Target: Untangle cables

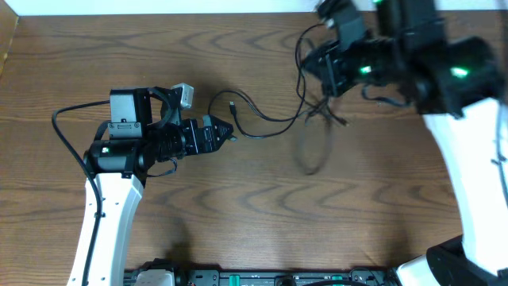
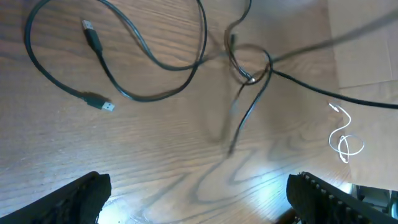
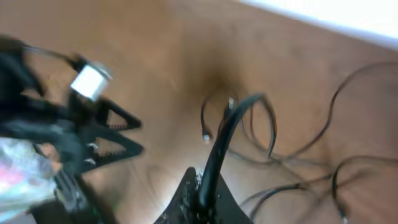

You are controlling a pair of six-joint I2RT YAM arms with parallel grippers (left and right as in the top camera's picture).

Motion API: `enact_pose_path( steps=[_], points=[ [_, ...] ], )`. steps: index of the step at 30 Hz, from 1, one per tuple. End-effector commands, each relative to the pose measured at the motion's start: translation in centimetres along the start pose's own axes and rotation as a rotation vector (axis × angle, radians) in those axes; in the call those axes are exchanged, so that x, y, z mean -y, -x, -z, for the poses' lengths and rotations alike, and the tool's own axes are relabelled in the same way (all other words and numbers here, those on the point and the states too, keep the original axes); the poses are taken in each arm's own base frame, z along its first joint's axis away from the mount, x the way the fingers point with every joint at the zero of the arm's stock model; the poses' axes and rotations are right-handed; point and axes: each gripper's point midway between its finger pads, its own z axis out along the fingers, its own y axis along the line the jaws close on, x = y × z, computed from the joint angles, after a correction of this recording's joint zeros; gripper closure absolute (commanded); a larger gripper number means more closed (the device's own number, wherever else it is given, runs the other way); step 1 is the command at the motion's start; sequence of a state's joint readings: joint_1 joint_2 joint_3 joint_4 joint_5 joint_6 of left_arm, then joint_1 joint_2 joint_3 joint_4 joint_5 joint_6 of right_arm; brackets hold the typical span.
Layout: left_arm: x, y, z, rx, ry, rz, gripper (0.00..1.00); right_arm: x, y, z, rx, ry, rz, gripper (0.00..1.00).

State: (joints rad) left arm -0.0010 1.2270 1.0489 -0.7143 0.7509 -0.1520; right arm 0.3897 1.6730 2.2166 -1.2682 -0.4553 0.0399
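The right hand (image 3: pixel 208 186) is clenched on the thin black cable (image 3: pixel 219 146), whose loops lie tangled on the brown wooden counter (image 1: pixel 238 222). The left hand (image 1: pixel 228 133) sits released near the plug ends (image 2: pixel 99 102). Pulling unanchored could cinch the crossing (image 2: pixel 250 78) tighter or drag the whole tangle along.

No legible text, labels or numbers anywhere.

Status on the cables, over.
Left tool open, holding nothing. Right tool shut on black cable, tangle not yet undone. White cable lies apart. Nothing in the way.
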Motion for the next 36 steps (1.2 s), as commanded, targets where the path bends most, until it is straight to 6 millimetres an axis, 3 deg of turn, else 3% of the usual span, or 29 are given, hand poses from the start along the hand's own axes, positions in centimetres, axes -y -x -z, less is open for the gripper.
enact_pose_path(
  steps=[1,5,9,14,19,24,27,31,36],
  points=[
    [0.4,-0.3,-0.2,-0.015,-0.014,-0.026,0.05,-2.3,2.8,4.9,0.132,-0.013,0.034,0.99],
    [1.5,-1.0,-0.9,-0.042,-0.033,-0.056,0.05,-3.0,3.9,9.1,0.219,-0.086,0.056,0.99],
    [2.9,-1.8,-1.6,-0.071,-0.060,-0.100,0.05,-2.4,3.6,12.0,0.259,-0.192,0.055,0.99],
    [4.5,-2.6,-2.5,-0.096,-0.084,-0.159,0.05,-1.4,2.0,12.9,0.219,-0.265,0.031,0.99],
    [5.5,-3.4,-3.6,-0.122,-0.079,-0.207,0.04,1.2,0.0,12.7,0.129,-0.399,-0.009,0.99],
    [6.0,-3.8,-4.7,-0.149,-0.095,-0.228,0.04,3.2,-1.8,11.5,0.034,-0.476,-0.063,0.99],
    [6.0,-3.8,-5.1,-0.152,-0.097,-0.230,0.04,4.8,-3.3,9.8,-0.060,-0.519,-0.096,0.99],
    [6.0,-3.6,-5.1,-0.147,-0.098,-0.232,0.04,6.7,-5.3,6.2,-0.190,-0.536,-0.143,0.99],
    [6.0,-3.6,-5.1,-0.147,-0.097,-0.232,0.04,9.8,-7.6,0.3,-0.294,-0.556,-0.218,0.99]
  ],
)
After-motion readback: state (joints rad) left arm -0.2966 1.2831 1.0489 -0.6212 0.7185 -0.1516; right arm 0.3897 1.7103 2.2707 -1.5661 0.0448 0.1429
